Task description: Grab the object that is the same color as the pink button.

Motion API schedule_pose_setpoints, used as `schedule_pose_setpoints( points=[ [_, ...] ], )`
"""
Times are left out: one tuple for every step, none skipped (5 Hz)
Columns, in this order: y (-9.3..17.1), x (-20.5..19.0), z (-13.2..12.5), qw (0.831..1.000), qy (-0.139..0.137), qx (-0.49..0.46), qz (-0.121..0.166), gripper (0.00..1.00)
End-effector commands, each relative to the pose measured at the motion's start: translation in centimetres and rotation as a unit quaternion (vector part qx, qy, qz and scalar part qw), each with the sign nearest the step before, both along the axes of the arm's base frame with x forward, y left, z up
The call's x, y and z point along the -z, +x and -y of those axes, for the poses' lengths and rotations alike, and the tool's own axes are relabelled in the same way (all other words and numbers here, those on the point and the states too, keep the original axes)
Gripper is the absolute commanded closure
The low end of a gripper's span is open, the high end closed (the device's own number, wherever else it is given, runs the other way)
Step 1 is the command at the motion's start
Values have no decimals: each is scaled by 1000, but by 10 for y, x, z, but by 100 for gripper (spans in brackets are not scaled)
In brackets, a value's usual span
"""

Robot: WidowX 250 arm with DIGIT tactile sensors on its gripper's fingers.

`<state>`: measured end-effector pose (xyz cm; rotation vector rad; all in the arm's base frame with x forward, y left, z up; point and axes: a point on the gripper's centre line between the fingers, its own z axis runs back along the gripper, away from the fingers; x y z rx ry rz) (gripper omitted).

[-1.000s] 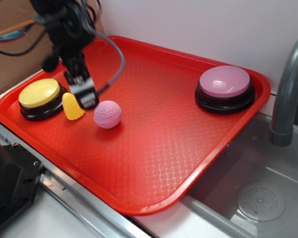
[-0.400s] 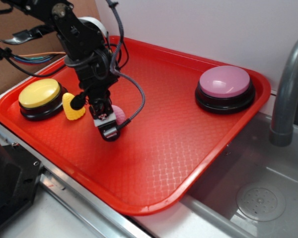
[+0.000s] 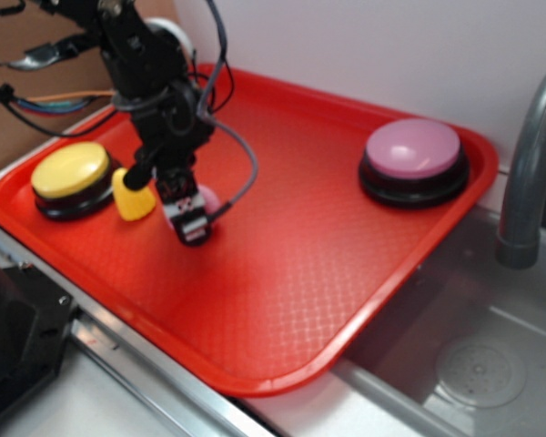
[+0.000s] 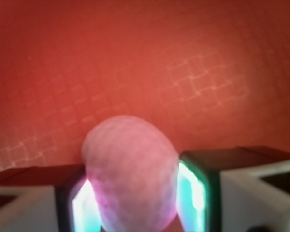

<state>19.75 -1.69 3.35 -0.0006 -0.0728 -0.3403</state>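
Pink dimpled ball sits between the fingers of the end effector, low on the red tray.

Yellow things lie off to the end effector's (image 3: pixel 190 221) left in the exterior view: the yellow-topped button (image 3: pixel 70 170) farthest out, then the yellow bumpy cone (image 3: pixel 132 195) just beside it. Directly under the end effector, half hidden by it, is the ball (image 4: pixel 129 171), resting on the tray (image 3: pixel 300 273). The wrist view shows one pad against each flank of the ball, so the fingers look pressed onto it, pinching it across its width. Being round, it has no long axis to line up. Well apart to the right stands the pink button (image 3: pixel 412 148). With the ball centred between the pads, the next move is probably a straight lift.
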Motion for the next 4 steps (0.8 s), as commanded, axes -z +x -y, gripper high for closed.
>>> schedule_pose_setpoints(
  points=[
    [36, -87, 0, 984, 8, -174, 27, 100],
    [50, -131, -2, 975, -4, -218, 49, 100],
    [56, -156, -11, 961, -13, -270, 67, 100],
    [58, -152, -16, 956, -7, -285, 68, 100]
  ],
)
